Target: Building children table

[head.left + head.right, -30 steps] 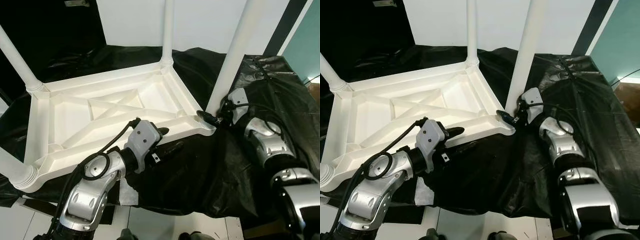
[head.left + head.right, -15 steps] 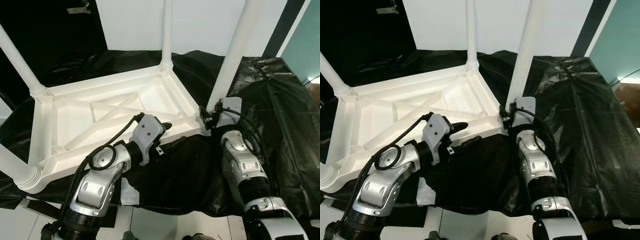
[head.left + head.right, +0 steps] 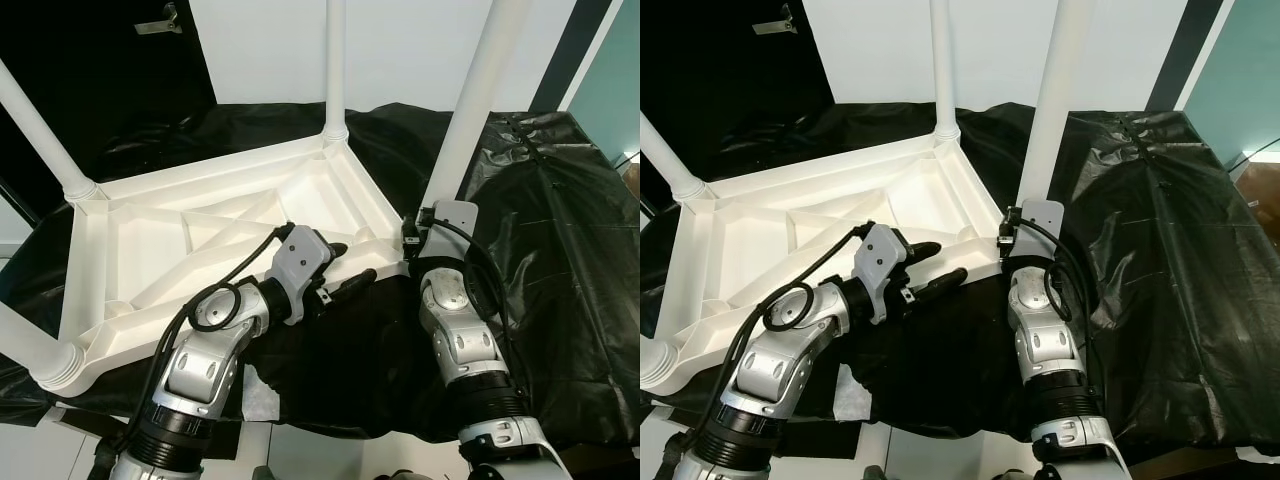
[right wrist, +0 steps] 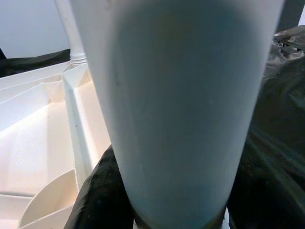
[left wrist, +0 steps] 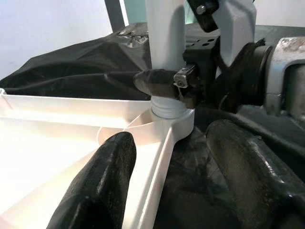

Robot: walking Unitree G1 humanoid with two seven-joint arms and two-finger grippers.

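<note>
The right gripper (image 5: 164, 82) has apparently closed around the leg (image 3: 470, 115).

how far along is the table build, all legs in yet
All four white legs stand in the corners of the upside-down tabletop. In hand: the right gripper clasps the near-right leg at its base, while the left gripper straddles the tabletop's rim, open. Left: seating that leg and flipping the table upright.

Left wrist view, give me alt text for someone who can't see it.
The right gripper clasps the base of a white table leg standing in the corner socket of an upturned white tabletop. The left gripper's fingers straddle the tabletop's rim, over black sheeting.
</note>
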